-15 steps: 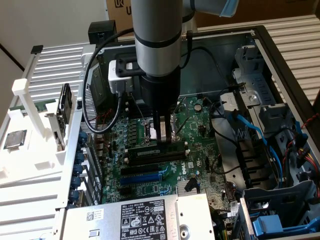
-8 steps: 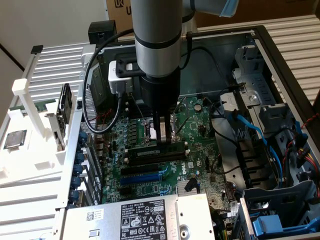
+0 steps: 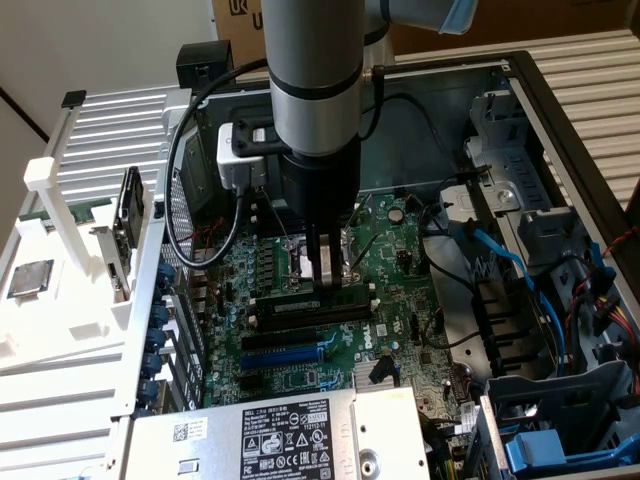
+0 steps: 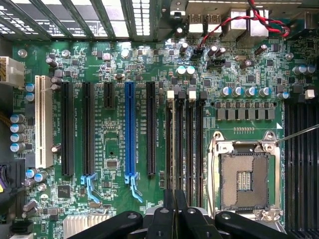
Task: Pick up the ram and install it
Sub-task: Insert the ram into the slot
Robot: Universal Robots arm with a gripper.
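The ram [image 3: 290,306] is a long dark stick with a pale label, standing on edge along the first of the black memory slots [image 3: 315,322] on the green motherboard [image 3: 400,300]. My gripper [image 3: 325,278] comes straight down onto the ram's top edge, its fingers shut on it near the middle. In the wrist view the ram [image 4: 173,159] shows edge-on as a thin dark strip that runs out from between my gripper's [image 4: 174,211] fingers, over the slot beside the other memory slots [image 4: 192,149] with white end clips.
The open, empty processor socket [image 4: 244,174] lies right beside the memory slots. A silver power supply [image 3: 270,435] sits at the near edge, with blue cables [image 3: 500,262] and a drive cage [image 3: 560,420] on the exterior view's right. A white fixture [image 3: 60,220] with a square silver chip [image 3: 30,278] stands outside the case.
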